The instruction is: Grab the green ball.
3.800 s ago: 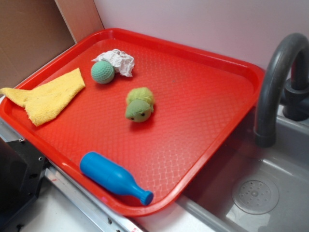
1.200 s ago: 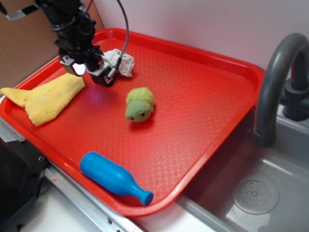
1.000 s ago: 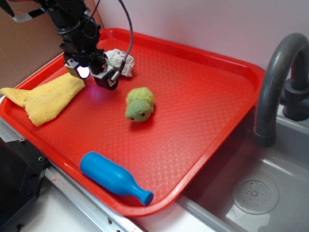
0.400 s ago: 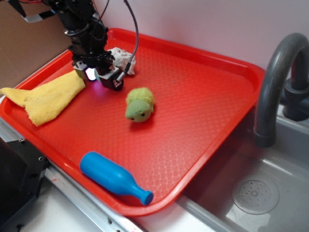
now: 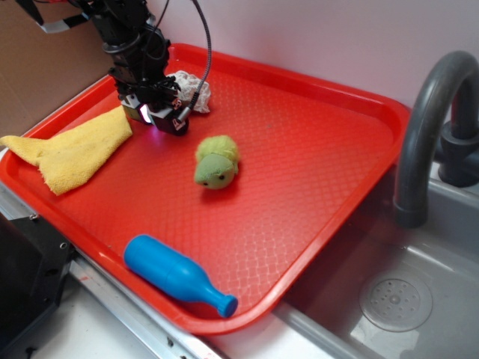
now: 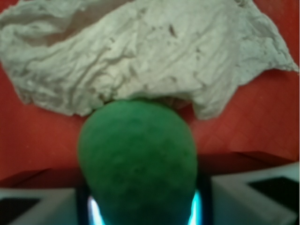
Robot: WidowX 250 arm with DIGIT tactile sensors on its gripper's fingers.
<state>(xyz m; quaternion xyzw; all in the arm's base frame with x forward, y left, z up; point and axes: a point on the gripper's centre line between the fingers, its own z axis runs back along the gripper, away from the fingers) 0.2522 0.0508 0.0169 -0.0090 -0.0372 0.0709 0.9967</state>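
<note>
Red plastic, waffle-textured, the tray [image 5: 314,149] fills most of the exterior view and sits beside a grey sink [image 5: 419,292] with a dark curved faucet [image 5: 426,120]. The black robot arm [image 5: 127,37] reaches down over the tray's far left corner. A yellow cloth [image 5: 71,149] lies spread along the left rim, and a blue bottle [image 5: 176,275] rests on its side near the front edge. A fuzzy yellow-green plush toy [image 5: 215,163] sits near the tray's middle, apart from the arm. A crumpled white paper [image 6: 154,51] lies just beyond the arm, touching the green ball [image 6: 138,164]. The gripper [image 5: 161,120] is low on the tray; in the wrist view the ball sits between its two fingers [image 6: 255,197], squeezed narrower at the bottom, so the pincer is clamped on the ball.
</note>
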